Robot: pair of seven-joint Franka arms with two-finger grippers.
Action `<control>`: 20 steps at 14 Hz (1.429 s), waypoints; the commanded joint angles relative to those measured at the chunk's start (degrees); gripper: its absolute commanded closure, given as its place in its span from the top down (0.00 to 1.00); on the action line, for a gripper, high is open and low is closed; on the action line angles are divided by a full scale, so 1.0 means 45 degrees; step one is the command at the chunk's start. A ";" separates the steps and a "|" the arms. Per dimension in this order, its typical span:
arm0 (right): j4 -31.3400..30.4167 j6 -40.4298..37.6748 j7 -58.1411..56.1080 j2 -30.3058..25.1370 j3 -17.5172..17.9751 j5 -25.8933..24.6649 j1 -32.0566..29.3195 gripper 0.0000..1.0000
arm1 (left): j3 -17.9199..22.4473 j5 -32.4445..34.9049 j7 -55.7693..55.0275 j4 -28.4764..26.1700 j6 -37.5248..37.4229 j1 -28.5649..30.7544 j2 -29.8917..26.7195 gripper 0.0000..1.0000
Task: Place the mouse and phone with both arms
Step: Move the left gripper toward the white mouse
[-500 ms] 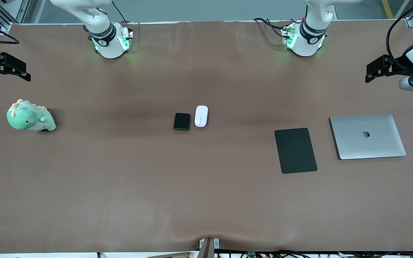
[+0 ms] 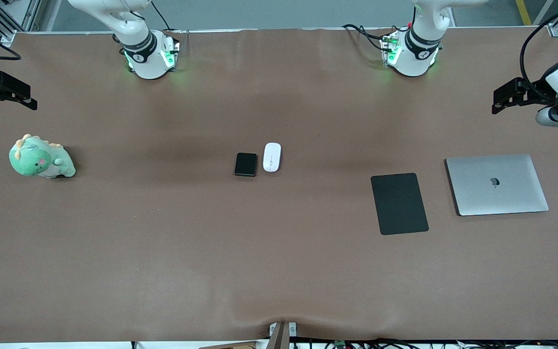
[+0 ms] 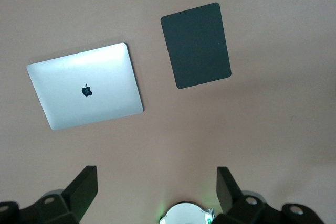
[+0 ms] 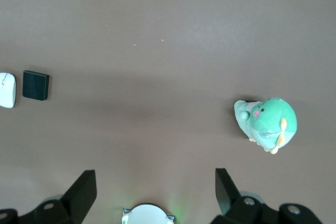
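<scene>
White and glossy, the mouse [image 2: 271, 157] lies at the middle of the table [image 2: 279, 271], and the black phone [image 2: 245, 164] lies just beside it, toward the right arm's end, with a thin gap between them. Nothing holds them.

The black mouse pad [image 2: 399, 203] and the closed silver laptop [image 2: 497, 184] lie toward the left arm's end, well apart from the pair. A green plush toy [image 2: 40, 157] sits toward the right arm's end.

The left gripper [image 2: 502, 99] hangs up in the air over the table edge above the laptop, its fingers spread wide and empty. The right gripper [image 2: 15, 94] hangs over the edge above the toy, also wide and empty.

I judge that the task is at its start: no grasp is made yet. The next move probably calls for each arm to reach to the centre, the left to the mouse and the right to the phone, without the two grippers colliding there.
</scene>
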 commanded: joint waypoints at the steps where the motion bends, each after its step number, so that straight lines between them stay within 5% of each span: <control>1: -0.0009 -0.0127 0.0115 -0.0050 0.0132 0.0197 -0.0160 1.00 | -0.0076 0.0008 -0.0454 0.0566 -0.0309 -0.0138 0.0271 1.00; 13: 0.0440 -0.0127 0.0037 0.0244 0.0132 0.0235 -0.0199 1.00 | -0.3061 -0.1516 -0.6192 0.0781 0.0315 -0.0312 0.1481 1.00; 20: 0.0460 -0.0127 0.0018 0.0536 0.0210 0.0137 0.0193 1.00 | -0.3709 -0.1438 -0.9866 0.0392 0.2089 -0.2965 0.3023 1.00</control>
